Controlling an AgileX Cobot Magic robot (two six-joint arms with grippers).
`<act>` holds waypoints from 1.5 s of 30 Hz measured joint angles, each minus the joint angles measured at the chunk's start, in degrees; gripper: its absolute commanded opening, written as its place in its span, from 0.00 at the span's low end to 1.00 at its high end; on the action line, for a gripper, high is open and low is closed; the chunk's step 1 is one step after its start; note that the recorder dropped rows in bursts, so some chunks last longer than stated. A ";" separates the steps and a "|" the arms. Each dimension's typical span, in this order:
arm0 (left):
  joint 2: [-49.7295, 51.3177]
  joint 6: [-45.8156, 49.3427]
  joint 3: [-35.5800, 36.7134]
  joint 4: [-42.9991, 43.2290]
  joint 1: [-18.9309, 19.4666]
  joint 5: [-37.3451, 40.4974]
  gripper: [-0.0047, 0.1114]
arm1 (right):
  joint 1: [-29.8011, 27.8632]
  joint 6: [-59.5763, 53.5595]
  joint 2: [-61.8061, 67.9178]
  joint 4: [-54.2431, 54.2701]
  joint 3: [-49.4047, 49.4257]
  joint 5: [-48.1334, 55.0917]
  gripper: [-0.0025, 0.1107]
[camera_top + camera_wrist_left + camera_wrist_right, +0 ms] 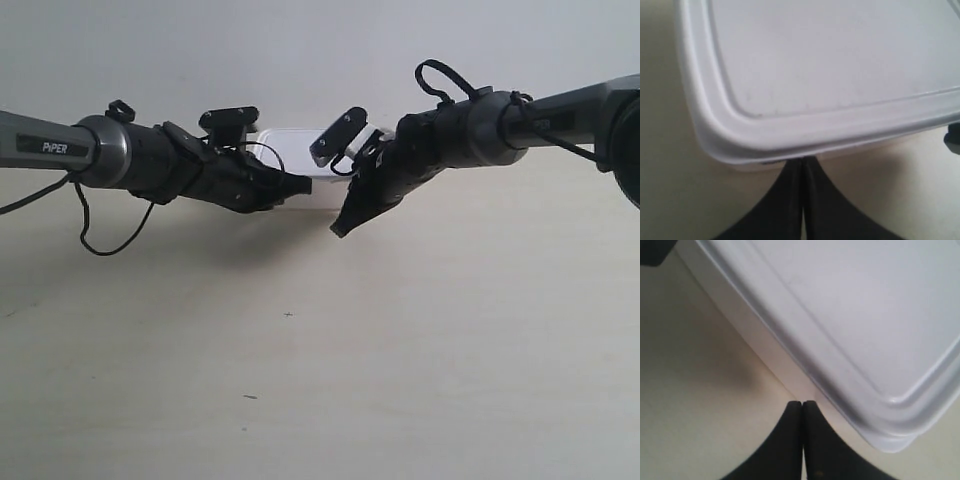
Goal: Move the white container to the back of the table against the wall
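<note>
The white container (295,150) stands far back on the table (320,380), close to the wall (300,50), partly hidden behind the two arms. Its rimmed lid (840,60) fills the left wrist view. My left gripper (803,161) is shut, its tips pressed against the box's side just under the lid rim. In the exterior view that gripper (305,183) is on the arm at the left. My right gripper (802,403) is shut too, tips at the container's (865,330) side wall. It appears in the exterior view as the right-hand gripper (340,230), angled down.
Bare cream tabletop with a few tiny dark marks (289,315) spreads in front of the arms. A black cable (100,235) hangs in a loop under the arm at the exterior view's left. The other gripper's dark edge (954,139) shows beside the box.
</note>
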 measured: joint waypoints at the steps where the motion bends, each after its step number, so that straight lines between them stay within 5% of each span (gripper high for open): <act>1: 0.50 0.00 -0.46 0.00 0.00 0.30 0.04 | 0.00 -0.47 0.13 0.00 -0.25 0.00 0.02; 20: 2.44 5.62 -3.42 -0.23 2.16 2.30 0.04 | -1.86 -5.65 1.65 0.00 -0.89 -1.48 0.02; 36: 2.81 59.36 -5.83 -10.14 3.39 11.73 0.04 | -1.86 -5.65 2.90 0.00 -0.89 -3.02 0.02; 45: 5.66 73.33 -6.42 -15.02 3.39 11.76 0.04 | -1.86 -6.72 3.92 0.00 -1.03 -7.39 0.02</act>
